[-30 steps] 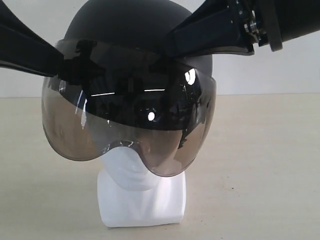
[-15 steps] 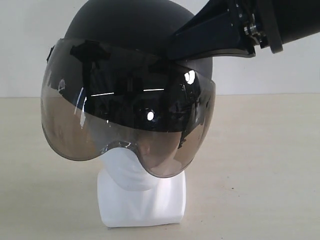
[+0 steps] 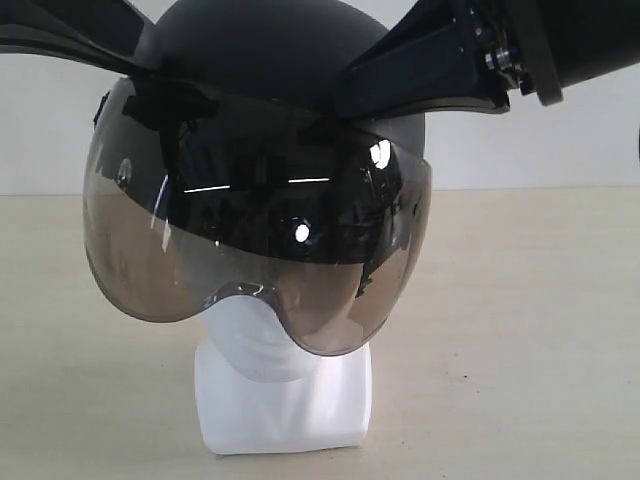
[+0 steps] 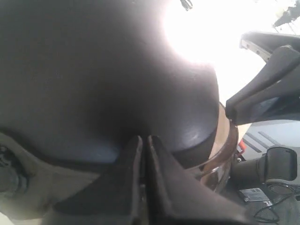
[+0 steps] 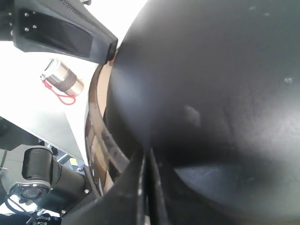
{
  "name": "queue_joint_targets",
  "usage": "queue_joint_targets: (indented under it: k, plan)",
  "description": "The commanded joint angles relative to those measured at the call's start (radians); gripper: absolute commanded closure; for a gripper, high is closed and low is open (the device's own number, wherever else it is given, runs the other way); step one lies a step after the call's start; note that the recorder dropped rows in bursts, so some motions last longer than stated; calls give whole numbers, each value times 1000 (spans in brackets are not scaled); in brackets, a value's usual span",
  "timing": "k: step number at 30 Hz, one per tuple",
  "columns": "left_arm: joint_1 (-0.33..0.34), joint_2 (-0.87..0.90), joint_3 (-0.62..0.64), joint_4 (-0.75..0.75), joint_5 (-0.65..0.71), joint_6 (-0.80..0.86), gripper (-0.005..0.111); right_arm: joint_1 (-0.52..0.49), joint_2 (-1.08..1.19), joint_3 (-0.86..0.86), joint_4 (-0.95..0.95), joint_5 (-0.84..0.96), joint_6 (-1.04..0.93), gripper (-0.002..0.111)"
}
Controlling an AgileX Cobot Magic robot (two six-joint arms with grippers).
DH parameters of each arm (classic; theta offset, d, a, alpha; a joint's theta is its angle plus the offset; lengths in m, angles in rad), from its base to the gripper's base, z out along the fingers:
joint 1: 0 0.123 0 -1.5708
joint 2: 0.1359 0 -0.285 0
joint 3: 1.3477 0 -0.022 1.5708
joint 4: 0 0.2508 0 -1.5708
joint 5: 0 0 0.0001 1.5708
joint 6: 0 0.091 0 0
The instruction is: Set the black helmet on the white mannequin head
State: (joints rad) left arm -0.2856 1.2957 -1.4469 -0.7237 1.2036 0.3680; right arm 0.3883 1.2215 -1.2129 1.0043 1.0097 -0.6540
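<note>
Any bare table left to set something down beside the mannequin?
Bare table lies on both sides of the white mannequin head's base. The right patch is wider, running to the frame edge; the left one is overhung by the visor. It is crowded up top, with the left gripper and right gripper against the black helmet.

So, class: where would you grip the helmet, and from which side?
On the helmet, probably the shell's lower edge, from either side behind the visor: the dome is smooth and round, with nothing to pinch, and the bulging visor covers the front.
</note>
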Motion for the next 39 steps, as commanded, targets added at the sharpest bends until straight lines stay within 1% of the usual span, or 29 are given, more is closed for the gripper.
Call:
queue_joint_targets:
  k: [1,16,22,28,35,39]
  plan:
    - [-5,-4,11,44,17,7,102,5,-2,4,-20,-1,-10,108]
    - [-5,-96,143,52,17,3,102,5,-2,4,-18,-7,-1,108]
    - [-5,-96,143,52,17,3,102,5,-2,24,-16,12,0,108]
    - [-5,-96,143,52,17,3,102,5,-2,105,-16,3,-2,108]
    - [-5,-96,143,52,17,3,102,5,-2,108,-16,20,-2,108]
    - [-5,-96,143,52,17,0,102,25,-2,108,-29,25,-2,108]
